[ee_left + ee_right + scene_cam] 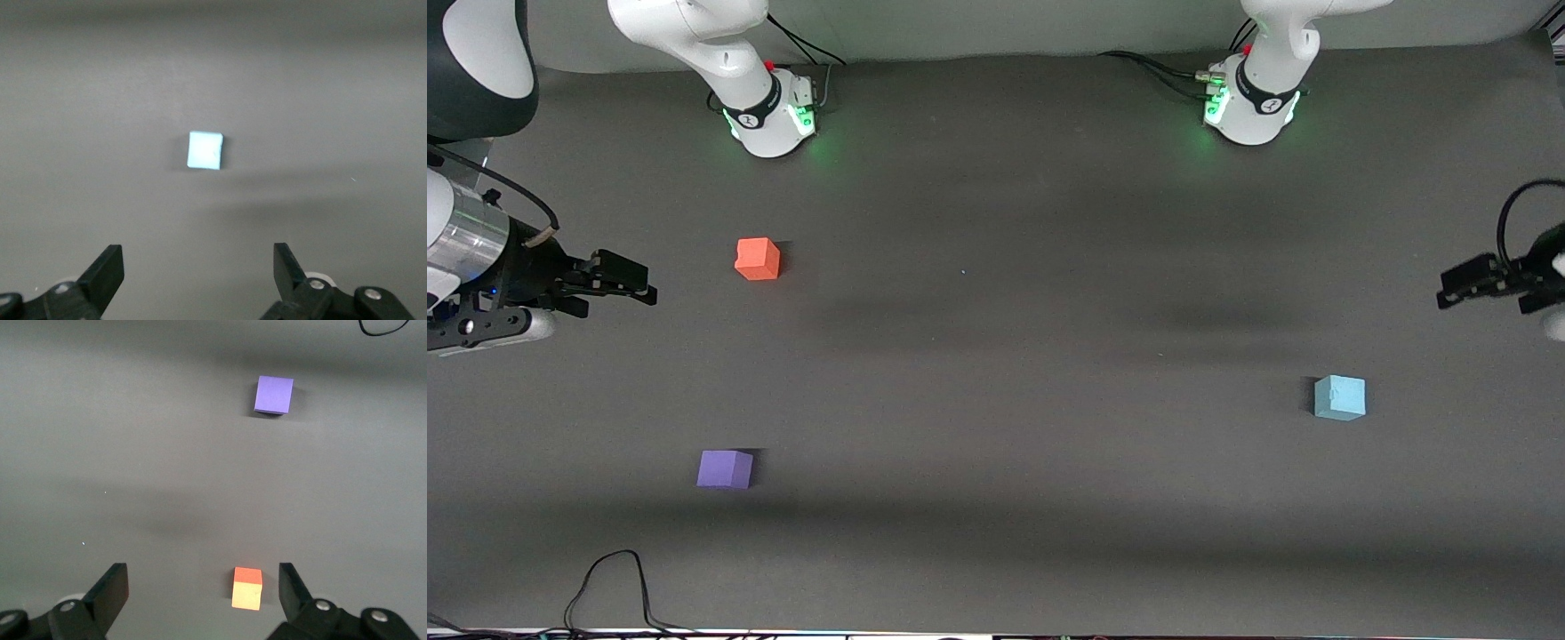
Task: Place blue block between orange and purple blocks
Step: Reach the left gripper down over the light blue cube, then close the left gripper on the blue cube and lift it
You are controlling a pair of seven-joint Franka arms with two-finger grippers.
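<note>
The blue block (pixel 1339 397) lies on the grey table toward the left arm's end; it also shows in the left wrist view (pixel 204 150). The orange block (pixel 758 259) lies toward the right arm's end, and the purple block (pixel 725 469) lies nearer to the front camera than it. Both show in the right wrist view, orange (pixel 247 589) and purple (pixel 273 395). My left gripper (pixel 1449 286) is open and empty, up in the air at the table's end, apart from the blue block. My right gripper (pixel 633 286) is open and empty, up in the air beside the orange block.
The two arm bases (pixel 769 111) (pixel 1249 102) stand along the table's edge farthest from the front camera. A black cable (pixel 609 591) loops on the table at the edge nearest the front camera, close to the purple block.
</note>
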